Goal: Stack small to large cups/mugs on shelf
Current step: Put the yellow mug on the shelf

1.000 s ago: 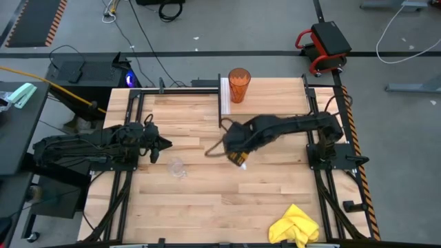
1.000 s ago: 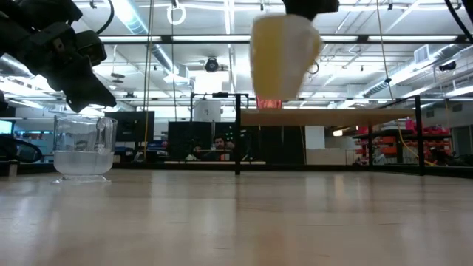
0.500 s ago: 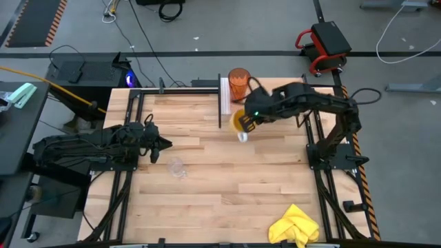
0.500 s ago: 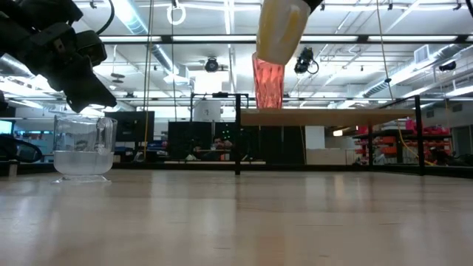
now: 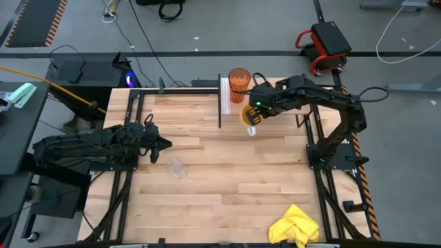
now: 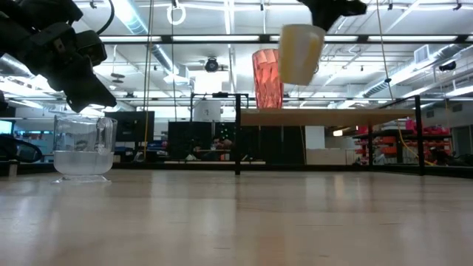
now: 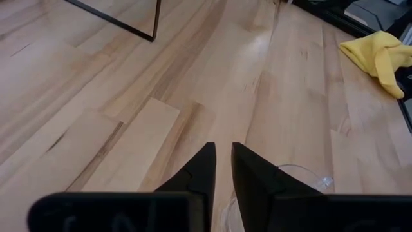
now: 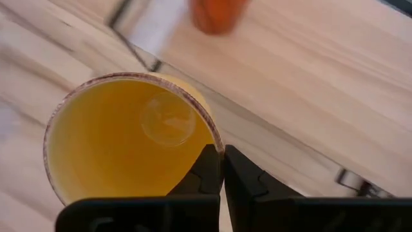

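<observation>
My right gripper [image 5: 255, 110] is shut on the pale yellow cup [image 5: 248, 118], which it holds in the air just in front of the shelf [image 5: 275, 96]. The low view shows the cup [image 6: 299, 53] beside the tall dark-orange tumbler [image 6: 267, 77]. The tumbler [image 5: 238, 83] stands upright on the shelf, close to the white end panel [image 5: 224, 96]. The small clear glass [image 5: 178, 167] stands on its base on the tabletop, and in the low view the glass [image 6: 83, 146] is under my left gripper [image 5: 162, 146]. That gripper is slightly open and touches nothing. My right gripper [image 8: 223, 169] pinches the yellow cup's rim [image 8: 215, 143], with one finger inside the cup and one outside. The fingers come from above, pointing down. The cup [image 8: 129, 138] hangs below them, lifted clear of table and shelf and slightly tilted, mouth up.
A yellow cloth [image 5: 296, 226] lies crumpled at the table's near right corner. The shelf's black legs [image 6: 237, 133] stand on the far half of the table. Bare plank tabletop [image 5: 227, 186] stretches between the glass and the cloth.
My right gripper has carried the yellow cup from over the middle of the table toward the far edge and a little right, up to the shelf beside the tumbler. The cup has stayed lifted and has changed its tilt on the way. The left arm and the glass have kept still.
</observation>
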Controlling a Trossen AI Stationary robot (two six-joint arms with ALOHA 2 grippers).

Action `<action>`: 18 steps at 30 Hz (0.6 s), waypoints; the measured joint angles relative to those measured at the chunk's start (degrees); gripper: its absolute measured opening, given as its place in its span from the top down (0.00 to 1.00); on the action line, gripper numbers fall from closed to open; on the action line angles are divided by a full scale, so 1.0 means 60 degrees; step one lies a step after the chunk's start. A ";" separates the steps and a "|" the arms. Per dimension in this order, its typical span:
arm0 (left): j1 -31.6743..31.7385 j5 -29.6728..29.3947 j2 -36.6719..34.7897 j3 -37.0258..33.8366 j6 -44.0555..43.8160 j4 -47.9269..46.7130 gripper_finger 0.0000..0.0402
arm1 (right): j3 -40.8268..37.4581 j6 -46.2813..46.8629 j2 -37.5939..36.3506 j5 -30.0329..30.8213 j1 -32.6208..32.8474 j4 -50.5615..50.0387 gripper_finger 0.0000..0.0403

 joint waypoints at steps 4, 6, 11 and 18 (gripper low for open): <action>-0.0001 0.0000 0.0000 0.0000 0.0003 0.0000 0.85 | -0.0959 0.0073 -0.0888 0.0041 -0.0341 -0.0010 0.98; 0.0000 0.0000 0.0000 0.0000 0.0009 0.0004 0.84 | -0.1313 0.0329 -0.1304 0.0056 -0.0409 -0.0010 0.98; -0.0002 0.0000 0.0000 0.0000 0.0005 0.0004 0.85 | -0.2058 0.0527 -0.1991 0.0076 -0.0974 -0.0023 0.98; 0.0000 0.0000 0.0000 0.0000 0.0003 0.0007 0.86 | -0.1989 -0.0608 -0.1633 0.0146 -0.2502 0.0002 0.98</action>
